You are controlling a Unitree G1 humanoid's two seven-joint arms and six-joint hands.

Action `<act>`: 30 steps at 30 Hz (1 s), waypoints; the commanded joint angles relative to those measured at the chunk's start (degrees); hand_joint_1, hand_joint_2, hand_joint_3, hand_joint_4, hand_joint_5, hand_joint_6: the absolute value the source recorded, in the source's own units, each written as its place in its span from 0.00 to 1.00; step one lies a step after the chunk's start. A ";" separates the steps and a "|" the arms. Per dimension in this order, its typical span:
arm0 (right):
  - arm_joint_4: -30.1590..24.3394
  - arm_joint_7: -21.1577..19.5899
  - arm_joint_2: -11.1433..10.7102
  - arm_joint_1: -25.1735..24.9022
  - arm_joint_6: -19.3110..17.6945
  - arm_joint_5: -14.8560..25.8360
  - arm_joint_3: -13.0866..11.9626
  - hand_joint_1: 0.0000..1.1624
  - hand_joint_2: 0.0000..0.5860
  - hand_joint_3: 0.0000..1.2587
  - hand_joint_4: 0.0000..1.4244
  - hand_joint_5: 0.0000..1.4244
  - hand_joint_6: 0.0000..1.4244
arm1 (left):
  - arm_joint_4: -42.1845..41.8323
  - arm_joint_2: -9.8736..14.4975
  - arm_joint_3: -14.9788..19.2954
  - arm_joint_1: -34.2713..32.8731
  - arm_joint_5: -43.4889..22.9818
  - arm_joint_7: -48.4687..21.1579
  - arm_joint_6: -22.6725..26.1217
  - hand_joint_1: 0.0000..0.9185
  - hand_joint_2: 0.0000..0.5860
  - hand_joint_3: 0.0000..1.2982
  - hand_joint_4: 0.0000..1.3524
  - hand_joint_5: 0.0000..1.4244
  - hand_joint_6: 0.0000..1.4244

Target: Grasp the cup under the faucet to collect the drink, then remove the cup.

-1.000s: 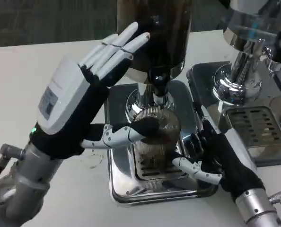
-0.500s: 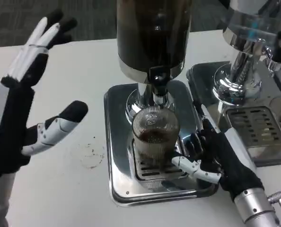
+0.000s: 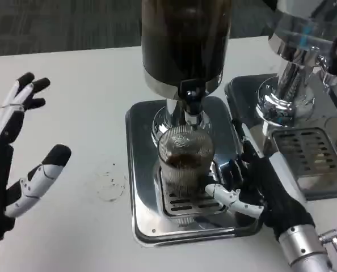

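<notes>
Ribbed glass cup (image 3: 185, 161) stood under the faucet (image 3: 189, 102), right hand (image 3: 253, 190) open beside it; left hand (image 3: 12, 164) hung released near the desk's (image 3: 89, 107) left edge.

a clear ribbed glass cup (image 3: 184, 164) holds dark brown drink. the shiny chrome drip tray (image 3: 143, 209) carries a slotted grate. the dark brown dispenser tank (image 3: 185, 39) stands on a white table (image 3: 89, 102).

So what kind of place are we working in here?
Likely a drinks station or test bench: a dark-filled beverage dispenser, a second dispenser, each over a steel drip tray, on a white table.
</notes>
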 commanded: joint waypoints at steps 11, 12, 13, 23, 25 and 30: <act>-4.07 -2.80 0.25 1.48 3.57 -2.68 -0.43 0.54 0.36 0.00 0.00 0.00 0.09 | 9.49 1.19 -3.89 -1.01 1.28 2.19 0.32 0.00 0.33 0.17 0.07 0.20 0.13; -4.21 -2.93 0.26 1.55 3.76 -2.81 -0.38 0.54 0.36 0.00 0.00 0.00 0.09 | 10.28 1.30 -4.21 -1.19 1.15 2.15 0.26 0.00 0.33 0.17 0.07 0.20 0.13; -4.34 -3.19 0.29 1.65 3.97 -3.04 -0.33 0.54 0.36 0.00 0.00 0.00 0.09 | 10.95 1.43 -4.40 -1.33 1.03 2.15 0.13 0.00 0.33 0.17 0.07 0.20 0.13; -2.39 -4.80 0.89 0.22 2.26 -3.43 0.13 0.52 0.35 0.00 0.00 0.00 0.07 | 14.51 2.74 -5.59 -2.27 -0.04 1.99 -0.90 0.00 0.33 0.17 0.07 0.20 0.13; -1.82 -4.69 1.10 -0.31 1.52 -3.16 0.33 0.52 0.34 0.00 0.00 0.00 0.06 | 15.21 3.01 -5.77 -2.36 0.20 2.53 -1.35 0.00 0.34 0.18 0.08 0.21 0.14; -0.16 -3.12 1.08 -1.46 -0.10 -1.95 0.77 0.51 0.32 0.00 0.00 0.00 0.04 | 16.02 3.19 -6.10 -2.26 0.43 3.31 -1.76 0.00 0.34 0.19 0.09 0.21 0.14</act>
